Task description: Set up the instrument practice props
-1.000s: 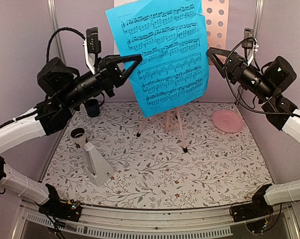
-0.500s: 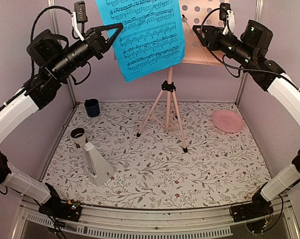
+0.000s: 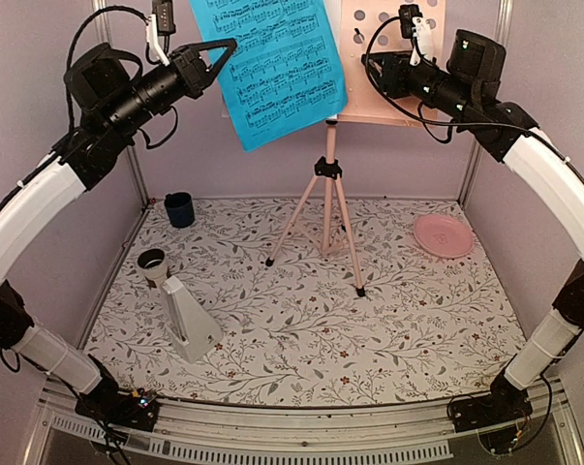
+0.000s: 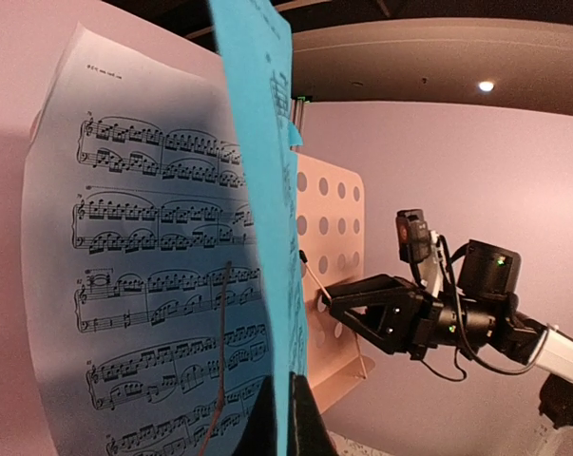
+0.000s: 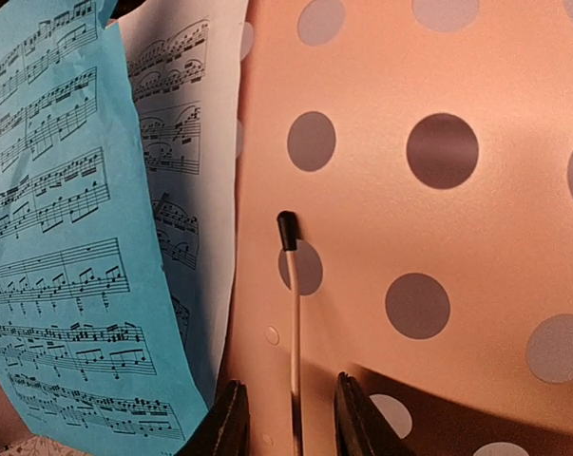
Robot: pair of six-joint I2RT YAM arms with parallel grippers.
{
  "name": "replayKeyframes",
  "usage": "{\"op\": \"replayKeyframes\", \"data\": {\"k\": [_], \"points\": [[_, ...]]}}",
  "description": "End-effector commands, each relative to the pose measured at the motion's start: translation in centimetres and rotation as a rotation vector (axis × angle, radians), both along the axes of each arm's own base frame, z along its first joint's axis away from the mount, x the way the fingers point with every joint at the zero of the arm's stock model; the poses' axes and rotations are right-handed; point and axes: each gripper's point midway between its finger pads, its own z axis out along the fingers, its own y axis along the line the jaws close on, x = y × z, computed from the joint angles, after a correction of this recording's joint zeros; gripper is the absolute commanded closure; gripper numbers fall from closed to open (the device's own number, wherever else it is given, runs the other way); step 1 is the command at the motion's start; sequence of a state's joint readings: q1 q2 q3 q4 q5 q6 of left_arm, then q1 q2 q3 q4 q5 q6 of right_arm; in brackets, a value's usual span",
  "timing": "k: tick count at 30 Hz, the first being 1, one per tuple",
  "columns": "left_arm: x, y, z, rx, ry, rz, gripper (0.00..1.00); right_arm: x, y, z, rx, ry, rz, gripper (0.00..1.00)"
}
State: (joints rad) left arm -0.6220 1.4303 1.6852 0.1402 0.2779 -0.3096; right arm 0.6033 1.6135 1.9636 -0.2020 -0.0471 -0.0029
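1. As both arms rise from where they hung a second ago, the bright blue sheet [image 3: 272, 68] goes up with them. It hid most of the pink music stand [image 3: 329, 143] then. Now it hangs in front of the left part of the stand's tray [image 5: 495, 228], above the tripod legs.
2. We see the left gripper [image 3: 230, 46] clamped tight on the blue sheet's edge. The white sheet [image 4: 143, 285] stands right behind it and seems to rest on the tray, though the contact itself is hidden from us.
3. Over that second the right gripper [image 5: 291, 418] has come in to the tray's face and narrowed. Its fingers stand part open on either side of the thin wire page holder [image 5: 293, 285], with a gap on both sides, so it holds nothing.
4. We judge that only the white sheet rests on the tray yet, and that the wire probably has to be moved aside before the blue one can.
5. On the floral cloth [image 3: 369, 339] the white metronome [image 3: 188, 315], the dark blue cup [image 3: 179, 208] and the pink plate [image 3: 443, 235] lie where they lay before.
6. We count one stand, two sheets, one metronome, one cup, one plate and one small pale round pot [image 3: 152, 262] just beside the metronome.
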Motion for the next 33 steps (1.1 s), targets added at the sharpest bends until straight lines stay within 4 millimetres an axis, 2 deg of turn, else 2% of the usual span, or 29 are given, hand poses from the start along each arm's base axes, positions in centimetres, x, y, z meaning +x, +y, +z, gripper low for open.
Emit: {"op": "replayKeyframes", "data": {"k": [1,6,11,19,25,27,29,33], "points": [[0.5,0.3,1.6,-0.016,-0.015,0.003,1.00,0.7,0.0,0.2,-0.008,-0.015,-0.036,0.75],[1.6,-0.3,2.1,-0.001,-0.013,0.009,1.00,0.4,-0.3,0.6,0.008,-0.047,-0.041,1.00],[2.5,-0.8,2.5,0.014,-0.023,0.026,1.00,-0.9,-0.7,1.1,0.038,-0.120,-0.018,1.00],[3.4,-3.2,3.6,0.042,-0.074,-0.030,1.00,-3.1,0.9,1.1,-0.004,-0.231,0.111,1.00],[4.5,-6.6,3.5,0.067,-0.120,-0.097,1.00,-3.5,2.4,0.6,-0.016,-0.243,0.199,1.00],[4.9,-7.8,3.6,0.067,-0.136,-0.114,1.00,-3.5,2.6,0.5,-0.014,-0.240,0.205,1.00],[5.8,-9.5,2.7,0.078,-0.136,-0.143,1.00,-3.6,2.6,0.5,-0.014,-0.241,0.209,1.00],[5.6,-11.1,2.8,0.055,-0.173,-0.175,1.00,-3.7,2.5,0.6,-0.020,-0.246,0.208,1.00]]}}
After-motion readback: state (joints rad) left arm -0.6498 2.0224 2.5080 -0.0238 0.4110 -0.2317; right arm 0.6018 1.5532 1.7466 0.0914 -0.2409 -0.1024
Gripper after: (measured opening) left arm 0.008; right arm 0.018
